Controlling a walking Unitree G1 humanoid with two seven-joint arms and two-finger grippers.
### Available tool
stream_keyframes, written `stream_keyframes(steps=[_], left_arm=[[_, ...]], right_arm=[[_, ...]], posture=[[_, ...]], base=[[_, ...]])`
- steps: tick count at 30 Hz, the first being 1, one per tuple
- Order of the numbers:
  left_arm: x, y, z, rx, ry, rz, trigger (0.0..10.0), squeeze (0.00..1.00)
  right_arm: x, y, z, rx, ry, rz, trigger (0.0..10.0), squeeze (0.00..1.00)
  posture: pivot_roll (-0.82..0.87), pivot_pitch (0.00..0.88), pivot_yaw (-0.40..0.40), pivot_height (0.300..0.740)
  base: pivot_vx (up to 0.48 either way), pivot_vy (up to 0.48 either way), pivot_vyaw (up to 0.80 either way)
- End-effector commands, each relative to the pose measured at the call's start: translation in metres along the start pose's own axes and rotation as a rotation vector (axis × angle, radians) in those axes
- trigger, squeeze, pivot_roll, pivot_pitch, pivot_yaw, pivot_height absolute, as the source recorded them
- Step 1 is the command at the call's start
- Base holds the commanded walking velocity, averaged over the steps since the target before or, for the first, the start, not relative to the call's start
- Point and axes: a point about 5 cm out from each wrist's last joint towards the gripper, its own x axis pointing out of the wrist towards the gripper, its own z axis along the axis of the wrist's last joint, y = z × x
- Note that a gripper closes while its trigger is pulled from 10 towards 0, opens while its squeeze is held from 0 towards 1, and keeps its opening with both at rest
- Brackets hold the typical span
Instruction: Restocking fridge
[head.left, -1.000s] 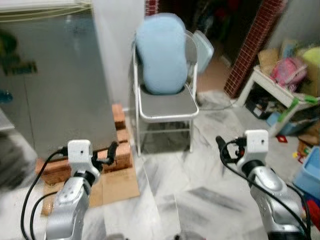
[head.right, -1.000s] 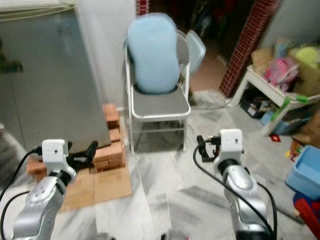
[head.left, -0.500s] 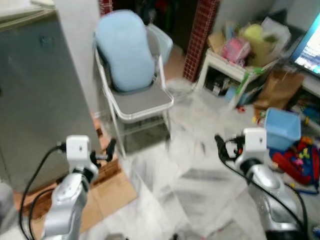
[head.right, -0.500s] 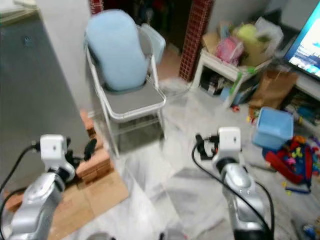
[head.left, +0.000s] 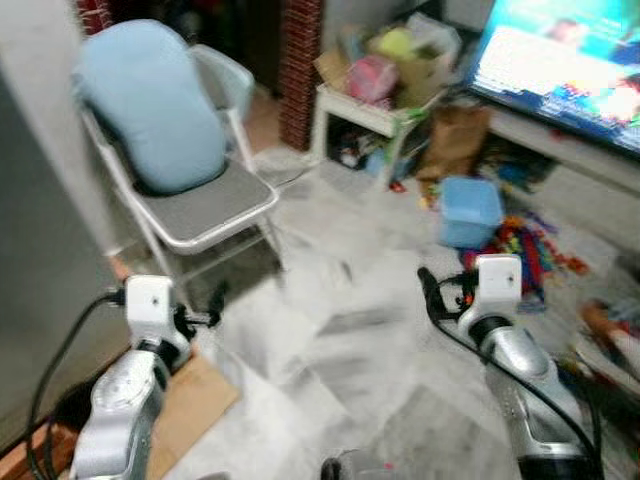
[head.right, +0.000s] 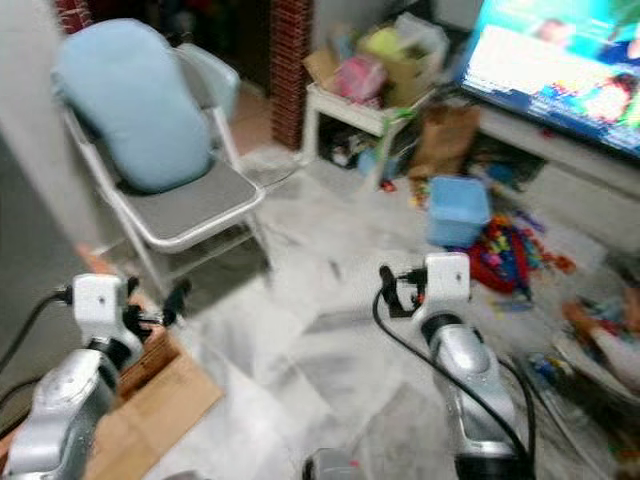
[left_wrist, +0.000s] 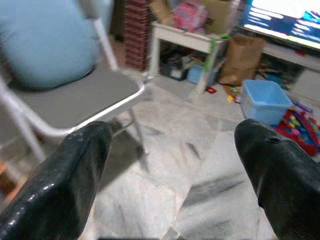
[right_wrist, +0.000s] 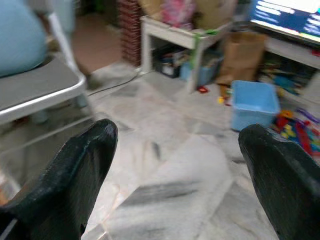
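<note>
Across the eye views the scene has swung: the grey fridge (head.left: 30, 250) now sits at the left edge, so the robot is turning away, likely fetching stock. A steel folding chair (head.left: 200, 200) bears a soft blue cushion (head.left: 150, 115). In the wrist views, left gripper (left_wrist: 172, 165) and right gripper (right_wrist: 175, 165) gape apart, empty, over veined marble floor (right_wrist: 165, 165).

TV (head.left: 570, 60) cropped, toys (head.left: 525, 240) blurred

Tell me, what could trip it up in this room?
The toys scattered on the floor by the blue box could catch its feet if it walks that way. The folding chair stands close on its left, so the open left hand might clip it. The blurred pictures may make obstacles harder to judge.
</note>
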Motion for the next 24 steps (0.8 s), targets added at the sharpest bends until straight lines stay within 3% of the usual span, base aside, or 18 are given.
stream_keyframes(steps=[1, 8, 24], left_arm=[[0.0025, -0.0081, 0.0044, -0.004, -0.021, -0.041, 10.0, 0.00], [0.0032, -0.0081, 0.0042, -0.003, -0.022, -0.045, 10.0, 0.00], [0.0062, -0.0033, 0.0021, -0.001, -0.003, -0.012, 10.0, 0.00]], right_arm=[[-0.0001, -0.0046, 0.0015, -0.007, -0.002, -0.014, 10.0, 0.00], [0.0004, -0.0045, 0.0014, -0.010, -0.003, -0.015, 10.0, 0.00], [-0.0058, -0.0070, 0.0034, -0.006, -0.010, -0.036, 10.0, 0.00]], posture=[[0.02, 0.000, -0.039, 0.716], [0.02, 0.000, -0.038, 0.716], [0.02, 0.000, -0.039, 0.716]], base=[[0.394, 0.000, -0.80], [0.385, 0.000, -0.80], [0.000, 0.000, -0.80]])
